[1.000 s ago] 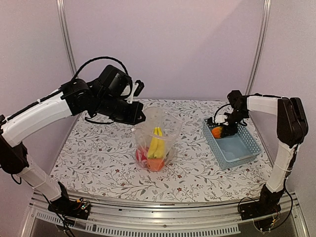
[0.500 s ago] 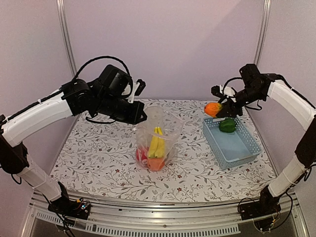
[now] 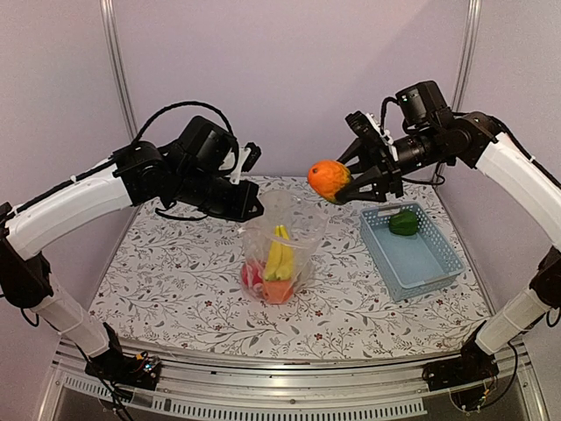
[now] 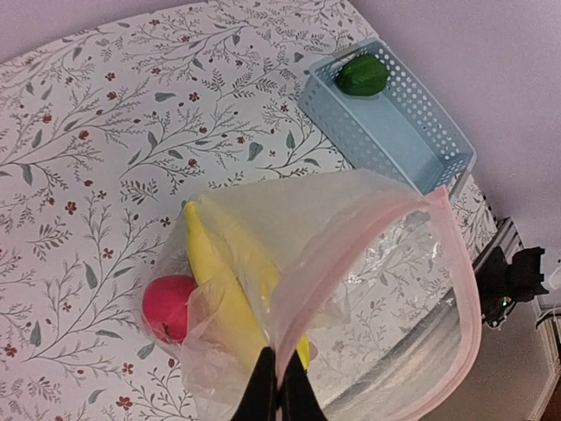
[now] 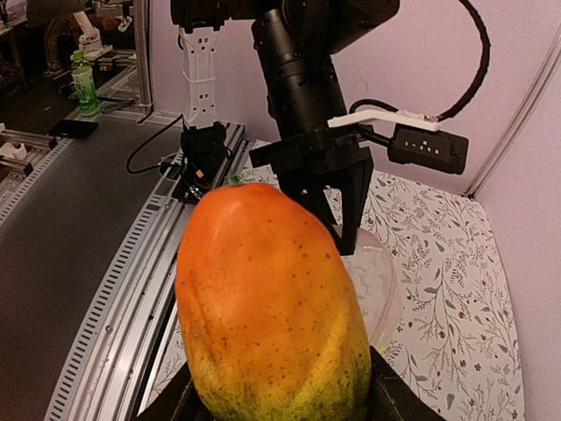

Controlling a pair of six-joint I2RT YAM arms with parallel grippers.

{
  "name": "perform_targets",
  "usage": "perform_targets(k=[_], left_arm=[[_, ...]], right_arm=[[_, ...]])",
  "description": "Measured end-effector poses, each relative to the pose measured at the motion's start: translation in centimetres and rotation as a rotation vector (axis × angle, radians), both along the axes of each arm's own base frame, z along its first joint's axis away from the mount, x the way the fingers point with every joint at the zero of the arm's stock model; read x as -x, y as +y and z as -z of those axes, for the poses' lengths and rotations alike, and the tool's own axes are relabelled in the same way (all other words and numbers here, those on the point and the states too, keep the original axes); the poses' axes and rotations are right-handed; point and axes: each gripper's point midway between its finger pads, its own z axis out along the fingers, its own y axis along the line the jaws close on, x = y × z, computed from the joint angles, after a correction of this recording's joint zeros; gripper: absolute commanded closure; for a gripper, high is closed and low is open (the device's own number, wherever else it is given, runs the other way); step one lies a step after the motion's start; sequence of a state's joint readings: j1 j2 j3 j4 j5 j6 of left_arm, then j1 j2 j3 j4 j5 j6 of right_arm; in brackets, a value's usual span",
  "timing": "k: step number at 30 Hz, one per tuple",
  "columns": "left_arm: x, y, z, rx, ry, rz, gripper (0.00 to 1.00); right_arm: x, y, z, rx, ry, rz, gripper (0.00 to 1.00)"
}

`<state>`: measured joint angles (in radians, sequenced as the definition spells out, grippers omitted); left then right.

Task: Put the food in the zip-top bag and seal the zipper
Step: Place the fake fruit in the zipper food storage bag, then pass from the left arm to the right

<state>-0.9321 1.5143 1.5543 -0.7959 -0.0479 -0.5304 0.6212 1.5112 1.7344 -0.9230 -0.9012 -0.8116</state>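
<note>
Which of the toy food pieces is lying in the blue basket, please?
The green pepper; the orange fruit is held aloft, the rest sit in the bag.

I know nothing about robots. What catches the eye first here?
A bright orange-green fruit hangs in mid-air in the right arm's jaws, just right of the clear bag. The left arm's jaws pinch the bag's pink-edged mouth at table centre, a yellow banana inside. One green pepper sits in the blue basket.
</note>
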Motion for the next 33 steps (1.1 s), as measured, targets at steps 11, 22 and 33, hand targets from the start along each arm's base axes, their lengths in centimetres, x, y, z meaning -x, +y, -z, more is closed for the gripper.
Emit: perform_targets(k=[11,22,33], left_arm=[[0.1,0.0,0.0,0.005,0.005,-0.001,1.00],[0.2,0.2,-0.5,0.014,-0.003,-0.002,1.00],[0.4,0.8,0.1,-0.003,-0.001,-0.010,1.00]], right_arm=[[1.1,3.6,-1.6,-0.122,0.158,-0.099,0.59],[-0.1,7.1,3.0,-0.016,0.230,-0.026,0.27],[0.8,6.4,4.4,0.088,0.135,0.020,0.39]])
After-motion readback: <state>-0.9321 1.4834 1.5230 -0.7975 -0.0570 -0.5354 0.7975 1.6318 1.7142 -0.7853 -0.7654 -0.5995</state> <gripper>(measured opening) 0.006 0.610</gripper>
